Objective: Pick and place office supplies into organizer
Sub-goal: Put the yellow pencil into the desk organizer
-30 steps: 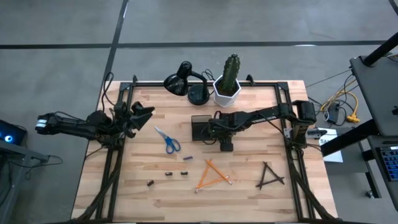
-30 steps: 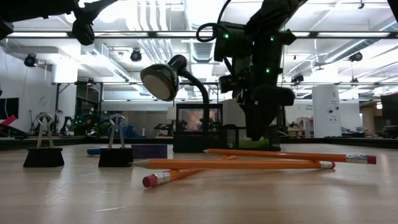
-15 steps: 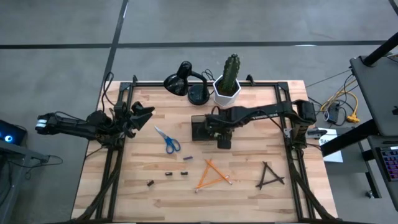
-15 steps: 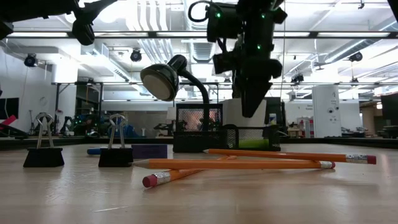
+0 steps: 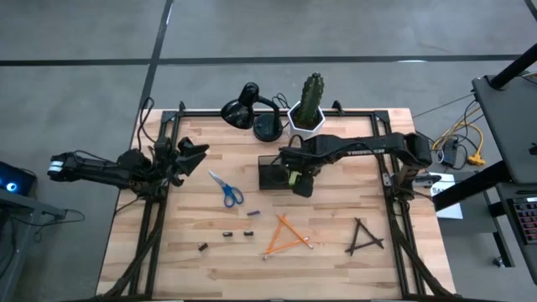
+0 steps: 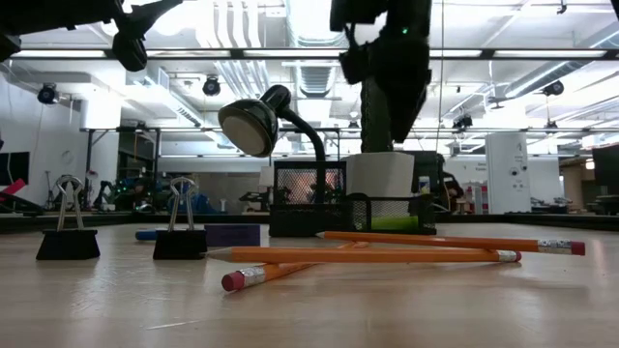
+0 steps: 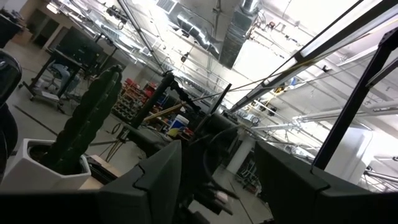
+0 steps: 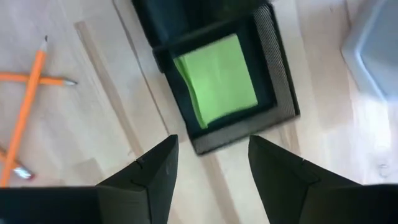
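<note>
Hovering over organizer [image 5: 273, 174] w/ sticky pad [image 8: 216, 81] inside, right gripper [image 8: 211, 163] fingers apart, empty (left gripper [image 5: 191, 155] spread at table edge).

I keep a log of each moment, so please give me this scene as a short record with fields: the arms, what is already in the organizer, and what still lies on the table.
right gripper: above the organizer, jaws open, holding nothing
left gripper: waits at the table's left edge, jaws open
organizer: mid-table, in front of the cactus pot
in organizer: green sticky pad
on table: scissors, orange pencils, black sticks, binder clips
</note>
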`<state>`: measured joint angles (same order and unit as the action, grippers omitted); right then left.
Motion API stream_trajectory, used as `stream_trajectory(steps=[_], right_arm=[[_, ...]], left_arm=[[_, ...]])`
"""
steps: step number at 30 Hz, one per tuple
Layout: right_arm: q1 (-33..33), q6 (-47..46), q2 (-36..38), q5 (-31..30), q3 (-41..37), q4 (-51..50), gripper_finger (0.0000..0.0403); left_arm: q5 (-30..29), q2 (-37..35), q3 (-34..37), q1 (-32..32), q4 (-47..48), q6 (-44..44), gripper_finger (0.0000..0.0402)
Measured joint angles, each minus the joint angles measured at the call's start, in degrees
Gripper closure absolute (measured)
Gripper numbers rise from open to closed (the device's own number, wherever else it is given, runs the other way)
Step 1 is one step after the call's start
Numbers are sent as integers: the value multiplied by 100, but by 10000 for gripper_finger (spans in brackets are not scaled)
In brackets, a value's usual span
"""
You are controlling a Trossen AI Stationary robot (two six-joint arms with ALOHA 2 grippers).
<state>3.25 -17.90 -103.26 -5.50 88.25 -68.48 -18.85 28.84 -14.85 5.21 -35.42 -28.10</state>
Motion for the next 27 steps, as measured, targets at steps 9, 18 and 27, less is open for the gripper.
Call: stream_trajectory(steps=[9,18,27], right_arm=[[0,-1464,515,416,48,-558,227],[-28,-2414,881,1379,51,-563,230],[-352,-3208,903,1890,51,-468,230]], left_arm=[[-2,0,2,2,0,-2,214],[-2,0,5,2,-4,-2,214],[-2,2,5,1,-4,-2,214]])
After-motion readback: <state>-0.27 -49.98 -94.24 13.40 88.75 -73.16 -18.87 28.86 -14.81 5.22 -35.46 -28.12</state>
